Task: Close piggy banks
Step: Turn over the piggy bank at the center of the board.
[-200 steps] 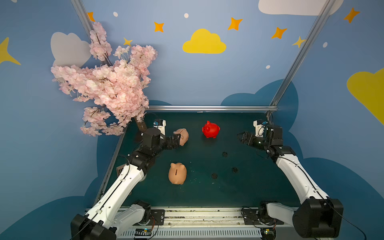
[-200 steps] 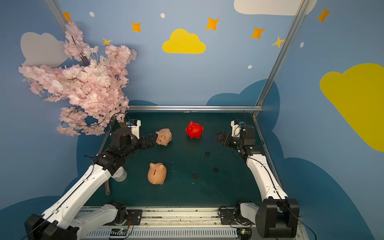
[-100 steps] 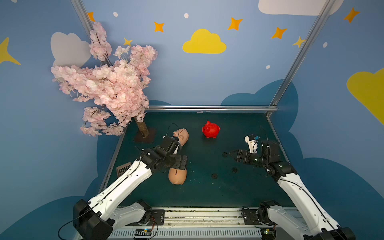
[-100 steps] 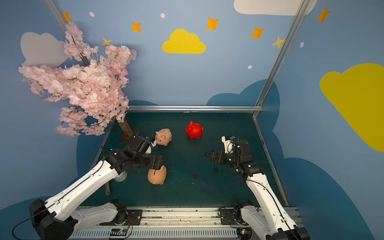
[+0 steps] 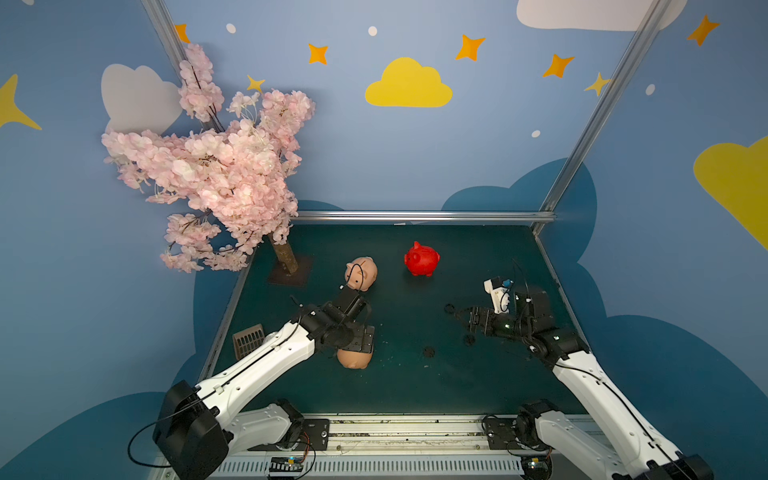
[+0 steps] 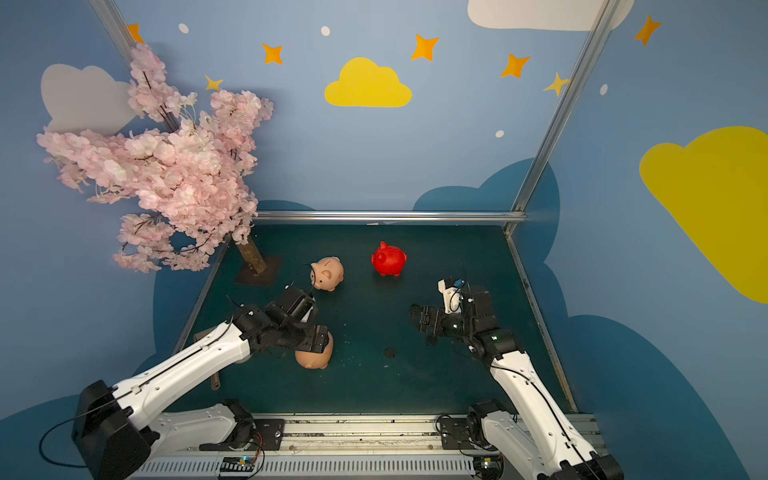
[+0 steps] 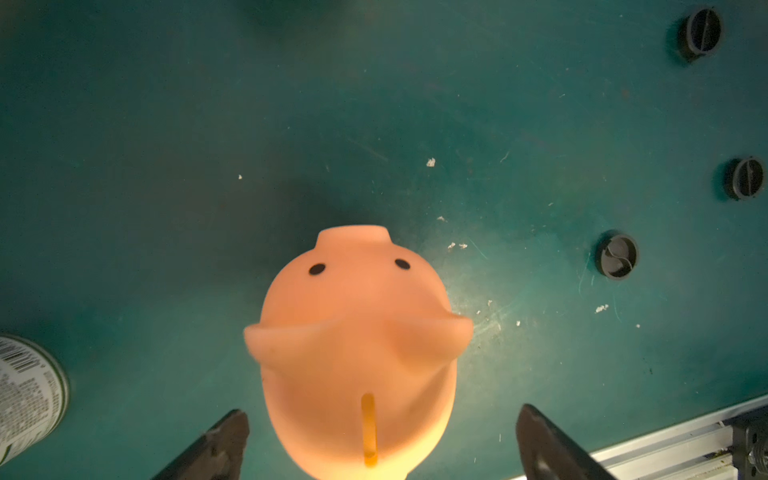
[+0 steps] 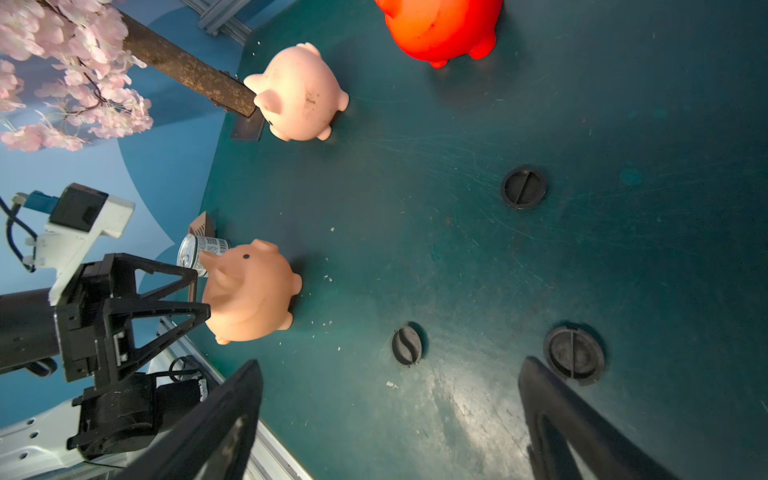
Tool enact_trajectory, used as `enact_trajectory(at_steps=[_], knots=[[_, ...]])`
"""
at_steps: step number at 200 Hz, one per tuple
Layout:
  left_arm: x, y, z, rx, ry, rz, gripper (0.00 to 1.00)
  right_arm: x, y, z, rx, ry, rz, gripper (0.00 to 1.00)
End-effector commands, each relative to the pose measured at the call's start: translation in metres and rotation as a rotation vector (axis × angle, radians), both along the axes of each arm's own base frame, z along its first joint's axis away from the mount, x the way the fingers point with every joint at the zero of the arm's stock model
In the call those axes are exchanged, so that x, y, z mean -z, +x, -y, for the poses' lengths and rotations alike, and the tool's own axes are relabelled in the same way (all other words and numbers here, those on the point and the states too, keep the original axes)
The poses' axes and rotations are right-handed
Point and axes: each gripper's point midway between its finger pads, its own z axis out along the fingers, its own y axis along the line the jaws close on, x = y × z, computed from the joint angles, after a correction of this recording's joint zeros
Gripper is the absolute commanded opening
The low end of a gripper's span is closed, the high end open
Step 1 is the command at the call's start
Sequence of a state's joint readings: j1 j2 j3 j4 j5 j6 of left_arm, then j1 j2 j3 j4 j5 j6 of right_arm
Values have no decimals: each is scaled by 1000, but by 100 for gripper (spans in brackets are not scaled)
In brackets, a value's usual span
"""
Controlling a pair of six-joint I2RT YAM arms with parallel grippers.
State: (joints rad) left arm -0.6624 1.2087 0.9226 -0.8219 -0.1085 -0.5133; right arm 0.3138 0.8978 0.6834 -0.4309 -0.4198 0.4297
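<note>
Showing three piggy banks, three plugs and two arms on one dark green table [image 5: 415, 395].

Piggy banks: two peach and one red, all standing on their feet and well apart.
- The near peach piggy bank [image 5: 353, 360] stands toward the front left of the table. In both top views the left wrist partly hides it. Its coin slot [image 7: 368, 428] faces up.
- The far peach piggy bank [image 5: 361, 272] stands behind it, near the foot of the single blossom tree [image 5: 216, 166].
- The red piggy bank [image 5: 422, 259] stands to the right of the far peach one, toward the back.

Left gripper [image 7: 380, 411]: jaws spread wide, one finger on each side of the near peach piggy bank's rear. The left wrist view shows a strip of table between each finger and the body, so nothing is pinched.

Right gripper [image 8: 390, 365]: jaws spread wide and empty, over the right half of the table.

Plugs: three dark round ones lying loose on the table.
- The S-marked plug [image 8: 407, 345] lies just ahead of the right gripper's tips.
- A second plug [image 8: 573, 353] lies just beside one right finger.
- A third plug [image 8: 523, 187] lies beyond them, farther back.

One printed can [image 7: 25, 395] and one brown slatted piece [image 5: 248, 340] lie near the table's left edge.
</note>
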Motion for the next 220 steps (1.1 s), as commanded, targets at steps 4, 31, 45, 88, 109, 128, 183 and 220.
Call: enact_trajectory(at_steps=[4,31,45,88,109,128,183,220], knots=[[-1,13,5,-5,5,33,99,7,0,0,7,-19,-20,95],[-2,23,2,-26,51,55,99,11,0,-2,1,-30,-26,95],[-1,26,2,-20,66,50,99,14,0,-3,-1,-36,-37,95],[2,27,-3,-4,130,28,99,19,0,-2,-1,-59,-43,95],[4,27,-3,-2,146,16,96,23,-1,-3,-10,-71,-55,95],[7,26,-3,-4,158,5,95,24,-2,-6,-18,-62,-62,95],[18,23,4,23,141,-36,95,23,-1,-9,-24,-59,-52,95],[24,24,0,12,175,-55,90,25,0,-10,-28,-61,-58,95]])
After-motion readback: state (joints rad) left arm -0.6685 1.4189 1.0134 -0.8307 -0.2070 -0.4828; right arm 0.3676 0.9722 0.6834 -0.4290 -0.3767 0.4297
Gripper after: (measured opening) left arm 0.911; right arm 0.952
